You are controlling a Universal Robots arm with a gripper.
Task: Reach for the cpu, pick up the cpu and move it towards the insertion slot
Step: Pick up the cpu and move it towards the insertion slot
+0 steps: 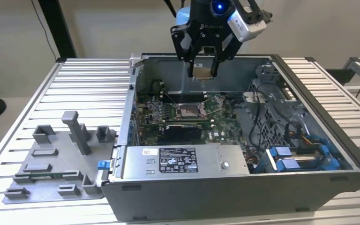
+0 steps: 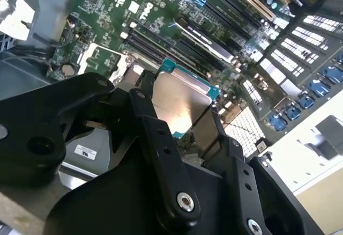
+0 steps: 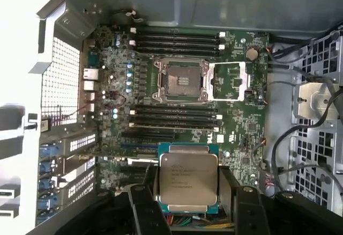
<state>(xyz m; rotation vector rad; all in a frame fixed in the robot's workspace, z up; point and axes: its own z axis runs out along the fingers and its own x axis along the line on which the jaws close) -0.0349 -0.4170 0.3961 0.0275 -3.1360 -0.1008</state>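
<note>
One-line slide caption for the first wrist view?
Gripper holding the cpu above the green motherboard, short of the open insertion slot.

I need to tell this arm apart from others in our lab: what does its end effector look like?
The end effector is matte black, with jointed linkage bars joined by round silver rivets, visible in both wrist views. In the exterior view, a blue glowing ring sits above it and a silver-grey camera is mounted at its side.
</note>
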